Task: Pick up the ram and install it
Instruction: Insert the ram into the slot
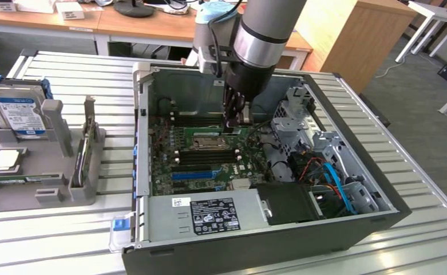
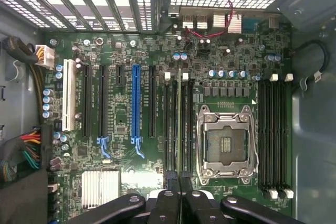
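The open computer case (image 1: 360, 220) lies on the slatted table with its green motherboard (image 2: 121, 145) facing up. My gripper (image 1: 237, 117) hangs inside the case, low over the board. Its black fingers (image 2: 169, 203) are shut together on the ram (image 2: 179, 124). The ram shows edge-on as a thin strip running away from the fingertips. It lines up over the pair of black memory slots (image 2: 170, 129) beside the processor socket (image 2: 227, 145). I cannot tell whether the stick touches the slot. My gripper (image 2: 179, 184) sits at the near end of those slots.
A second bank of memory slots (image 2: 275, 135) lies past the socket. A long blue expansion slot (image 2: 136, 106) and black slots sit on the other side. A power supply (image 1: 208, 215), drive cage (image 1: 300, 120) and cables (image 1: 330, 177) crowd the case. A grey fixture (image 1: 40, 189) holds a hard drive (image 1: 17, 114).
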`<state>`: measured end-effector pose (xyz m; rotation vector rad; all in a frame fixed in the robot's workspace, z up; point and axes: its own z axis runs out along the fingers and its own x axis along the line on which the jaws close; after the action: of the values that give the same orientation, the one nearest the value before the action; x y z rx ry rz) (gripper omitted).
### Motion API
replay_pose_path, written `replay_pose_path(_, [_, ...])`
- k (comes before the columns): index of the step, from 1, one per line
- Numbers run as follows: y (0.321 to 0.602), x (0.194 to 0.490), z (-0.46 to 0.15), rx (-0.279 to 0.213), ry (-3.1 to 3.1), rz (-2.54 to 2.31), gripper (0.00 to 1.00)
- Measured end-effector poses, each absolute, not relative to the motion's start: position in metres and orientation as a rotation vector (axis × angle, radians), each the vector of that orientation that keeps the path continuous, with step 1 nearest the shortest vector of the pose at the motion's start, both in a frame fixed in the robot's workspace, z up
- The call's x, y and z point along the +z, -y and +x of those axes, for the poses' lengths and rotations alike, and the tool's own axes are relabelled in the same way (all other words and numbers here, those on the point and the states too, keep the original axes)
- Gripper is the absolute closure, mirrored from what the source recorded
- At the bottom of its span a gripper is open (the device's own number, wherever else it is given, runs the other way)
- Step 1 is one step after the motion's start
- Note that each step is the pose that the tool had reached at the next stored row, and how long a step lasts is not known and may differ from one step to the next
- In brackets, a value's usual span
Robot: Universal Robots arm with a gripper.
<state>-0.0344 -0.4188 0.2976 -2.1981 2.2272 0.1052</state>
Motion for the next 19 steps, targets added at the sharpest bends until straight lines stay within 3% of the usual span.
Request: replay_pose_path(19, [0.419, 0.279, -0.034, 0.104, -2.224, -2.203, 0.88])
